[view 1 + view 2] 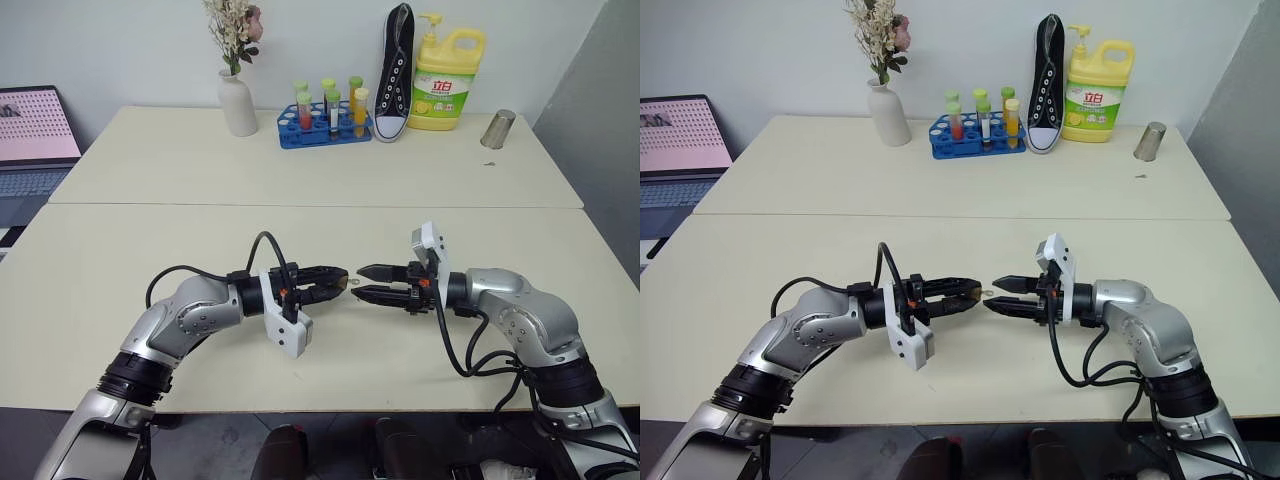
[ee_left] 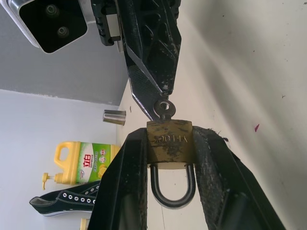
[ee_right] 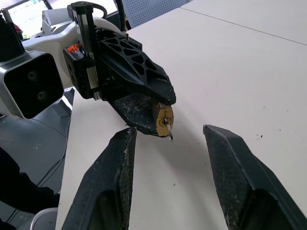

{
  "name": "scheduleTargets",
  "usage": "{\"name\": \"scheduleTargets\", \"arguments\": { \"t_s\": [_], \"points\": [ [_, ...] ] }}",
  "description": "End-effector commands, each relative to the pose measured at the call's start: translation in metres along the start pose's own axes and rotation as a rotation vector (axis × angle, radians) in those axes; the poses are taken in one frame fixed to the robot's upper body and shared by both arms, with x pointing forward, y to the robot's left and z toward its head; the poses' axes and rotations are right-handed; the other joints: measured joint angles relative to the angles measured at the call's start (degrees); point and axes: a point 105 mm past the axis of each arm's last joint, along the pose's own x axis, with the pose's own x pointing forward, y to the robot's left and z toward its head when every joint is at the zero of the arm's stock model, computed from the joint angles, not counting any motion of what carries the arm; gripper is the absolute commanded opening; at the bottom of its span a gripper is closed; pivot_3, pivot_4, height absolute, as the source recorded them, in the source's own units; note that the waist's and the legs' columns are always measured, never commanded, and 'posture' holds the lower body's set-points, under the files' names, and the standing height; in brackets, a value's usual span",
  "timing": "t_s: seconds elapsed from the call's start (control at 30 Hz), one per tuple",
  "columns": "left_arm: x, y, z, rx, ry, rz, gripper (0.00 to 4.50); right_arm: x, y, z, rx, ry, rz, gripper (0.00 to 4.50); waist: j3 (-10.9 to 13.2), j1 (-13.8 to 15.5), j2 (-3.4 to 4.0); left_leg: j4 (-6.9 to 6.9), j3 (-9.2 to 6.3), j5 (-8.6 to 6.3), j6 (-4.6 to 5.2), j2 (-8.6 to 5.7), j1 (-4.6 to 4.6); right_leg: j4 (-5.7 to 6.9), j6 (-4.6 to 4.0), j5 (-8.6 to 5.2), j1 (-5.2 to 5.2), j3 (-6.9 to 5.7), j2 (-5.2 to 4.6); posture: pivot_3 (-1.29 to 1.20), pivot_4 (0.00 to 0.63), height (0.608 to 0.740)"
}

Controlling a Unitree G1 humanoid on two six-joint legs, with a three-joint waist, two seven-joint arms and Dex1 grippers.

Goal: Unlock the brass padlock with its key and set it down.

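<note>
A: So, which step are you on?

B: You are at the unlocking itself. Your left gripper [image 1: 343,283] is clamped on the brass padlock [image 2: 169,143], fingers pressing its two narrow sides, and holds it in the air above the near table [image 1: 120,250], between the two grippers. The key [image 2: 163,109] sits in the keyhole on the lock's bottom face, its small round bow sticking out towards your right gripper [image 1: 364,281].

A: And the right one?

B: Its fingers stand apart, roughly half spread, with nothing between them. In the right wrist view the key hangs in the gap, touching neither finger. So you have no grip on the key at this moment.

A: What does the next move call for?

B: I'd judge you need to close on that bow squarely and then roll the wrist. The bow is tiny and thin, so a slightly off pinch could slip or nudge the lock in the left fingers.

A: How does the lock look?

B: Small, dull gold, with stamped lettering I cannot read. From the head camera, the shackle [image 2: 173,189] points at nine o'clock, back into the left gripper. It appears seated, so I'd say it is not yet unlocked.
</note>
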Motion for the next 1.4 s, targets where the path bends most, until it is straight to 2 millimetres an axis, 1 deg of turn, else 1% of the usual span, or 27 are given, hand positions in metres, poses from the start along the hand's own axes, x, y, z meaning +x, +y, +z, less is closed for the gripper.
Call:
{"name": "scheduleTargets", "arguments": {
  "t_s": [0.03, 0.07, 0.17, 0.27, 0.3, 0.33, 0.6, 0.7, 0.8, 0.83, 0.93, 1.13, 1.4],
  "points": [
    [0.000, 0.011, 0.008, 0.016, -0.029, 0.049, 0.97, 0.002, 0.003, 0.010, -0.022, -0.024, 0.021, 2.29, 0.00, 0.01, 0.00, 0.00, 0.00, 0.00, 0.00, 0.00, 0.00, 0.00, 0.00, 0.00, 0.00, 0.00, 0.00, 0.00, 0.150, 0.740],
    [0.000, 0.011, 0.007, 0.014, -0.028, 0.050, 0.97, 0.002, 0.003, 0.010, -0.022, -0.023, 0.021, 2.29, 0.00, 0.01, 0.00, 0.00, 0.00, 0.00, 0.00, 0.00, 0.00, 0.00, 0.00, 0.00, 0.00, 0.00, 0.00, 0.00, 0.150, 0.740],
    [0.000, 0.011, 0.007, 0.015, -0.027, 0.047, 0.97, 0.003, 0.003, 0.011, -0.017, -0.026, 0.020, 1.72, 0.00, 0.00, 0.00, 0.00, 0.00, 0.00, 0.00, 0.00, 0.00, 0.01, 0.00, 0.00, 0.00, 0.00, 0.00, 0.00, 0.150, 0.740],
    [0.000, 0.010, 0.007, 0.015, -0.028, 0.044, 0.97, 0.003, 0.003, 0.011, -0.015, -0.028, 0.021, 0.72, 0.00, 0.00, 0.00, 0.00, 0.00, 0.00, 0.00, 0.00, 0.00, 0.01, 0.00, 0.00, 0.00, 0.00, 0.00, 0.00, 0.150, 0.740],
    [0.000, 0.009, 0.007, 0.015, -0.027, 0.042, 0.97, 0.003, 0.003, 0.011, -0.013, -0.028, 0.022, 0.30, 0.00, 0.00, 0.00, 0.00, 0.00, 0.00, 0.00, 0.00, 0.00, 0.01, 0.00, 0.00, 0.00, 0.00, 0.00, 0.00, 0.150, 0.740],
    [-0.001, 0.008, 0.008, 0.015, -0.027, 0.040, 0.97, 0.003, 0.003, 0.012, -0.011, -0.029, 0.023, 0.02, 0.00, 0.00, 0.00, 0.00, 0.00, 0.00, 0.00, 0.00, 0.00, 0.01, 0.00, 0.00, 0.00, 0.00, 0.00, 0.00, 0.150, 0.740],
    [-0.001, 0.005, 0.008, 0.020, -0.033, 0.026, 0.97, 0.002, 0.005, 0.012, 0.005, -0.027, 0.039, 0.00, 0.00, 0.00, 0.00, 0.00, 0.00, 0.00, 0.00, -0.01, 0.00, 0.01, 0.00, 0.00, 0.00, 0.00, 0.00, 0.00, 0.150, 0.740],
    [0.000, 0.004, 0.009, 0.045, -0.043, 0.006, 0.97, 0.000, 0.004, 0.017, 0.082, -0.028, 0.054, 0.00, 0.00, -0.01, 0.00, 0.00, 0.00, 0.00, 0.00, 0.00, 0.00, 0.01, 0.00, 0.00, 0.00, 0.00, 0.00, 0.00, 0.150, 0.740],
    [0.000, 0.004, 0.011, 0.062, -0.053, -0.001, 0.97, -0.002, 0.005, 0.016, 0.144, 0.000, 0.071, 0.00, 0.00, 0.00, 0.00, 0.00, -0.01, 0.00, 0.00, 0.00, 0.01, 0.04, 0.00, 0.00, 0.00, -0.01, 0.00, 0.00, 0.150, 0.740],
    [0.000, 0.003, 0.011, 0.066, -0.054, -0.003, 0.97, -0.003, 0.005, 0.018, 0.208, 0.007, 0.088, 0.00, 0.00, 0.00, 0.00, 0.00, -0.01, 0.00, 0.00, 0.00, 0.01, 0.04, 0.00, 0.00, 0.00, -0.01, 0.00, 0.00, 0.150, 0.740],
    [0.002, 0.003, 0.013, 0.079, -0.061, -0.001, 0.97, -0.004, 0.006, 0.018, 0.311, 0.056, 0.113, 0.00, 0.00, 0.00, 0.00, 0.01, 0.00, 0.00, 0.00, 0.00, 0.01, 0.06, -0.01, 0.01, 0.00, 0.01, -0.02, 0.00, 0.150, 0.740],
    [0.004, 0.001, 0.015, 0.110, -0.072, -0.008, 0.97, -0.002, 0.000, 0.018, 0.437, 0.101, 0.094, 0.00, 0.00, -0.02, 0.00, 0.01, 0.01, 0.00, 0.00, 0.00, 0.01, 0.15, -0.01, 0.01, -0.05, 0.01, -0.02, 0.00, 0.150, 0.740],
    [0.006, -0.003, 0.019, 0.132, -0.083, -0.015, 0.97, 0.002, -0.007, 0.021, 0.500, 0.130, 0.069, 0.00, 0.00, -0.03, 0.00, 0.01, 0.01, 0.00, 0.00, -0.01, 0.00, 0.20, -0.01, 0.00, -0.08, 0.01, -0.02, 0.00, 0.150, 0.740]
  ]
}}
